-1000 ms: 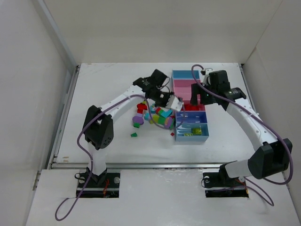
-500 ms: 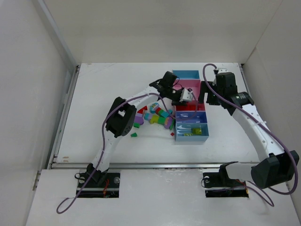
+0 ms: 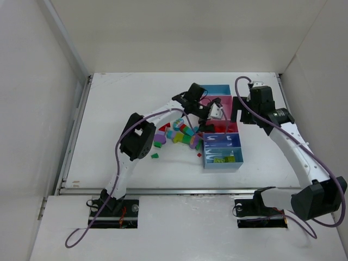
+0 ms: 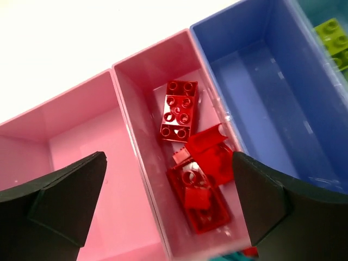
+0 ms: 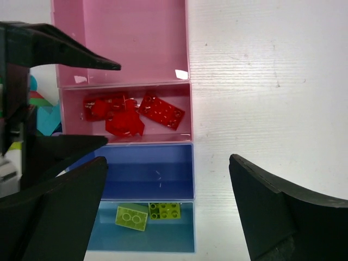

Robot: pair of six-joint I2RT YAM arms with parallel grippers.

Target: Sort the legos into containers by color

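The containers (image 3: 220,89) form one strip of light blue, pink, pink, dark blue and light blue bins. My left gripper (image 3: 213,115) (image 4: 168,209) hangs open over the second pink bin (image 4: 129,117), with nothing between its fingers. Several red legos (image 4: 177,111) (image 5: 126,115) lie in that bin. My right gripper (image 3: 238,112) (image 5: 169,213) is open and empty at the strip's right side, by the pink bins. Two yellow-green legos (image 5: 147,214) (image 3: 223,159) sit in the near light blue bin. More legos (image 3: 182,134) lie piled on the table left of the strip.
A purple brick (image 3: 159,141), a small green one (image 3: 155,155) and a small red one (image 3: 199,155) lie apart from the pile. The first pink bin (image 5: 122,38) and the dark blue bin (image 4: 261,87) hold nothing. White walls enclose the table on three sides.
My left gripper swung from the pile to the pink bin and has opened there. My right gripper drew back to the strip's right side. The strip's near end shifted slightly.
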